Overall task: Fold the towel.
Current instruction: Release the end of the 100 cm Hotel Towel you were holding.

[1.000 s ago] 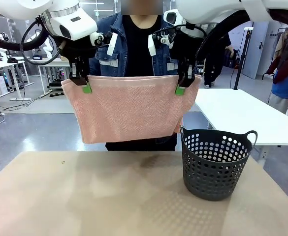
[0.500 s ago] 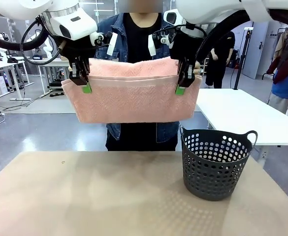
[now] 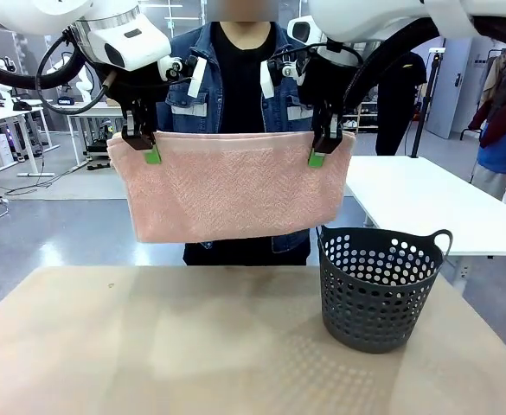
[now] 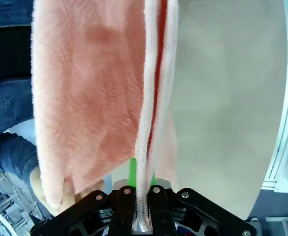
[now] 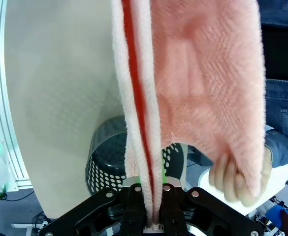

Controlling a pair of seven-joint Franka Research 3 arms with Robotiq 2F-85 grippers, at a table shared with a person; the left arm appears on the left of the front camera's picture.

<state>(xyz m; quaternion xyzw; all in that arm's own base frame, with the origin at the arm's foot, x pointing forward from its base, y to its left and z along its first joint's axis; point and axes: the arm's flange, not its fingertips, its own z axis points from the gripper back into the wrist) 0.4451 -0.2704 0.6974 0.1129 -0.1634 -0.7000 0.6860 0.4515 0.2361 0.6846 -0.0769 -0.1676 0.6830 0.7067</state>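
- Left gripper (image 3: 150,149): closed on the top hem of the towel (image 3: 235,186) near its left upper corner; in the left wrist view the doubled hem is seen pinched between the green pads of the same gripper (image 4: 143,184).
- Right gripper (image 3: 319,152): closed likewise on the top hem near the right upper corner; in the right wrist view the layers are seen clamped edge-on in the gripper (image 5: 151,196).
- Towel, position: hung straight down from both grippers, above the far edge of the bench (image 3: 149,346) and clear of its surface; nothing is laid on the bench yet.
- Towel, long axis: level, run from one gripper to the other, parallel to the bench's far edge; each arm is at its own end, neither nearer.
- Towel, layers: a further flap is seen on the person's side, its corners gripped by a hand (image 4: 41,186) beside the left gripper and a hand (image 5: 238,183) beside the right one.
- Basket (image 3: 378,290): stood toward the bench's right edge, below the towel's right lower corner and apart from it.
- Judgement: the fold is taken to depend on the far flap being met at the clamped hem, both grippers kept level.
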